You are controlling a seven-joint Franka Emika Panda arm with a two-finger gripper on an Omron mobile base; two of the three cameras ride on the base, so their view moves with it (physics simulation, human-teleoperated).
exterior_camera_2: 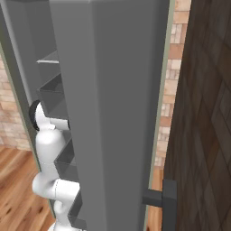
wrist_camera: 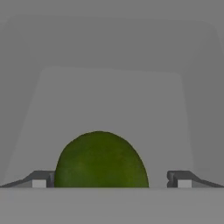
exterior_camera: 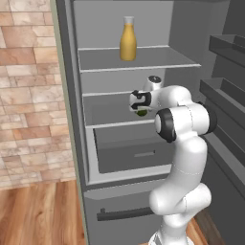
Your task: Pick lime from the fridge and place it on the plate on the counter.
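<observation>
Inside the open fridge (exterior_camera: 72, 119), on the middle shelf above the grey drawer (exterior_camera: 131, 148), the lime (exterior_camera: 142, 113) sits toward the shelf's right half, just under the gripper (exterior_camera: 140, 108) that reaches in from the right. Seen from the hand camera, the lime (wrist_camera: 101, 159) lies between the two fingertips (wrist_camera: 40, 179): the left tip is right at the fruit's edge, while the right tip stands off with a clear gap, so the jaws are spread and not yet pinching it. One shelf up, near the middle of that shelf, a yellow-orange bottle (exterior_camera: 128, 40) stands upright. Below the drawer runs the dark bar handle (exterior_camera: 124, 213). From the right base camera, the grey fridge door (exterior_camera_2: 117, 113) stands edge-on, hiding the shelves.
</observation>
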